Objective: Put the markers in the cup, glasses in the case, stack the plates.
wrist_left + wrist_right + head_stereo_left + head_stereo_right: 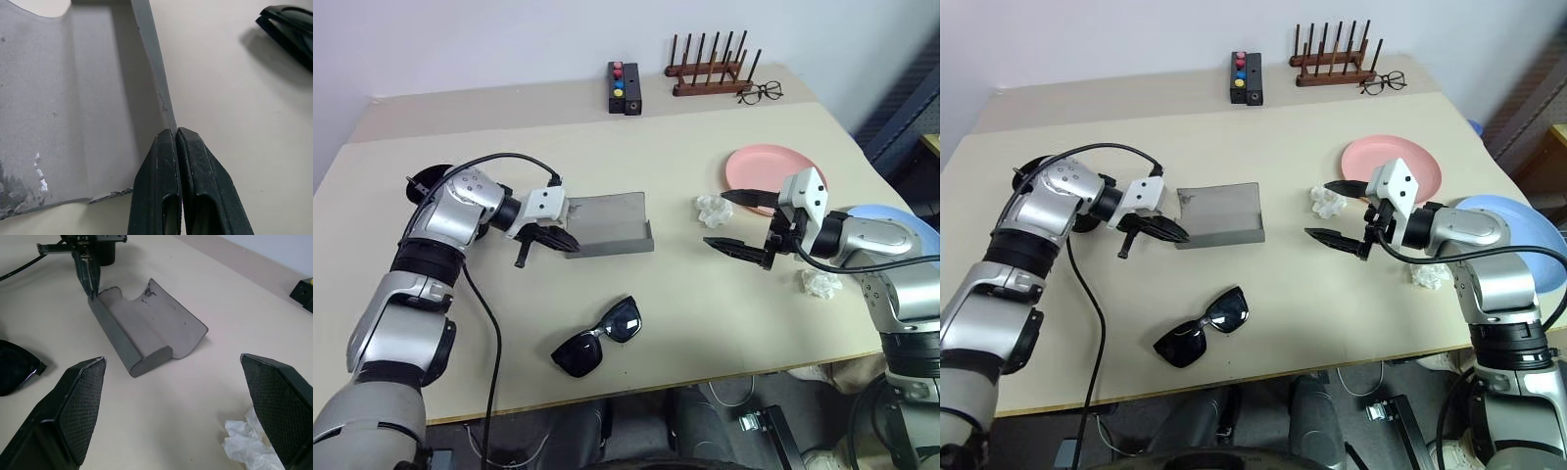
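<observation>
At the middle of the tabletop [705, 313] the grey case [612, 223] lies open, its lid laid back flat and its trough facing up, which is how it must sit if the glasses are to go in. The left gripper [560, 240] has its two black fingers [168, 186] pressed together at the case's near left corner, the tips closed on the edge of the front wall. I judge this is a grasp, not a nudge or a steadying touch, since the thin front wall lies between the fingertips. The right gripper [1335, 212] hangs above the tabletop to the right of the case, well apart from it, fingers spread wide and holding nothing, pointed toward the case; it looks to be waiting for its turn. The sunglasses [597, 337] lie nearer the robot than the case, arms folded, lenses up, apart from both grippers, so that step is not yet done. The pink plate [766, 167] lies flat on the right side of the tabletop and the blue plate [1528, 231] beside it at the right edge, partly behind the right arm; whether their rims touch I cannot tell, but they are not stacked. A black cup [1030, 172] sits behind the left arm, mostly hidden, and what it holds cannot be seen. Two crumpled white tissues [714, 208] lie near the right gripper, clear of the case.
</observation>
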